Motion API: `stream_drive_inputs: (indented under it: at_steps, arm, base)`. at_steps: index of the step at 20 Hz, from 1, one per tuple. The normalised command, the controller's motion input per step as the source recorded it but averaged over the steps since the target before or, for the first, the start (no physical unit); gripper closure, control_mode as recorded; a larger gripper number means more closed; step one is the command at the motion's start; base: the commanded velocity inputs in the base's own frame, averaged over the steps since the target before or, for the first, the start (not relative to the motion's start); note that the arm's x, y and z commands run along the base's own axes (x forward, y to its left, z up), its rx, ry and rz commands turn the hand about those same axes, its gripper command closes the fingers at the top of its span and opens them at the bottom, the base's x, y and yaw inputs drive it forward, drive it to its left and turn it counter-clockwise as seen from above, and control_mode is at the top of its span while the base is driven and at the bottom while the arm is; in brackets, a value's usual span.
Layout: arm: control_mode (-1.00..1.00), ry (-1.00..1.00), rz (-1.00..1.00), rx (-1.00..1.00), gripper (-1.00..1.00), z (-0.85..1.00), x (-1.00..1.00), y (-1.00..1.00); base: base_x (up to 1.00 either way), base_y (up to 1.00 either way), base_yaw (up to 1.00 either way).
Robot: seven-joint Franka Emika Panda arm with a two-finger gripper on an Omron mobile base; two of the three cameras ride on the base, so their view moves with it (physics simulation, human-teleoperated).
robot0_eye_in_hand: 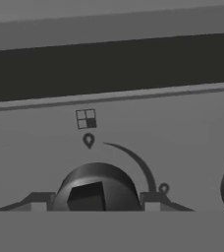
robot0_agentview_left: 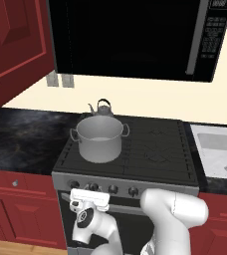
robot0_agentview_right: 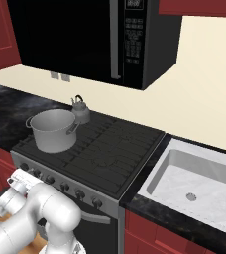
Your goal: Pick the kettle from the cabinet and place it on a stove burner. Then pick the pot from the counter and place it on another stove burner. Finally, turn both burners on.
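With its jaws spread around 1 stove knob (robot0_eye_in_hand: 97, 189) low in the frame, the gripper (robot0_agentview_left: 89, 197) might slip off if it twists before squeezing.

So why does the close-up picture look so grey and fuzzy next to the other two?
Hand view: pressed close to a stove knob, so it is soft, flat grey, without shadows. Left base view: even light, faint sheen on the pot. Right base view: equally even, the sink palest.

The white arm bends low and forward, its claw (robot0_agentview_left: 88, 195) level, jaws partly apart.
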Motion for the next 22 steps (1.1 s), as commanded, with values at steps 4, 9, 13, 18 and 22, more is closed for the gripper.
stream_drive_inputs:
  at_steps: [4,9,13,18,22]
  arm:
    - [-1.00,0.09,0.00,-0.14,1.00,0.09,0.00,0.00]
    - [-1.00,0.13,0.00,-0.16,1.00,0.13,0.00,0.00]
    - [-1.00,0.14,0.00,-0.17,1.00,0.11,0.00,0.00]
    - [-1.00,0.13,-0.01,-0.17,1.00,0.11,0.00,0.00]
    - [-1.00,0.13,-0.01,-0.18,1.00,0.07,0.00,0.00]
  base:
    - [0.00,0.00,0.00]
    - [0.00,0.00,0.00]
    - [0.00,0.00,0.00]
    - [0.00,0.00,0.00]
    - [0.00,0.00,0.00]
